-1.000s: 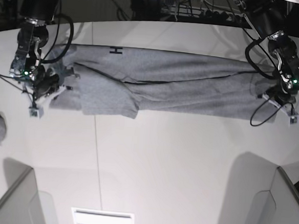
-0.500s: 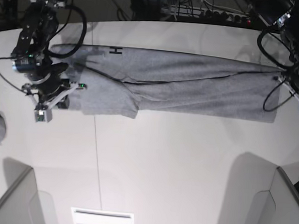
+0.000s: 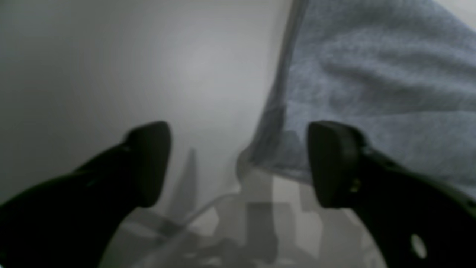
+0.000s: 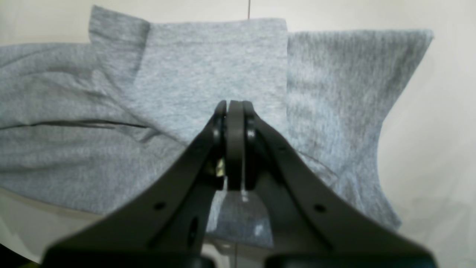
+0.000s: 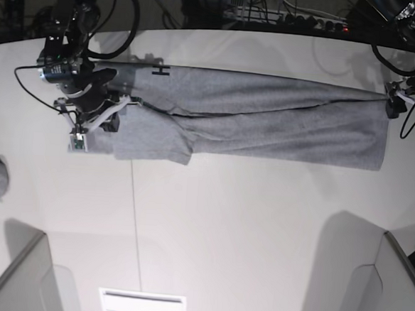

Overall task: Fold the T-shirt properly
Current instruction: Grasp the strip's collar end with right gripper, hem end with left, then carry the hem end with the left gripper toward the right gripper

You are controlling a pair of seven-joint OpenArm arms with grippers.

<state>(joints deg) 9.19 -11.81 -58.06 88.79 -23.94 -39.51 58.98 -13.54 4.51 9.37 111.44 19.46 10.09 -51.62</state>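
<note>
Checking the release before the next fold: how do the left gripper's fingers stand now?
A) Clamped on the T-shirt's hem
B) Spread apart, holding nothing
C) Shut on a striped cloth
B: the left gripper has its fingers apart, the T-shirt lying behind them.

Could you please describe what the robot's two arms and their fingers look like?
Both arms are black with loose black cables looping beside them. The left gripper has two broad, rounded matte-black fingers. The right gripper has slim black fingers on angled black links with small round holes; in the base view its arm carries white parts and a small green light near the wrist.
</note>
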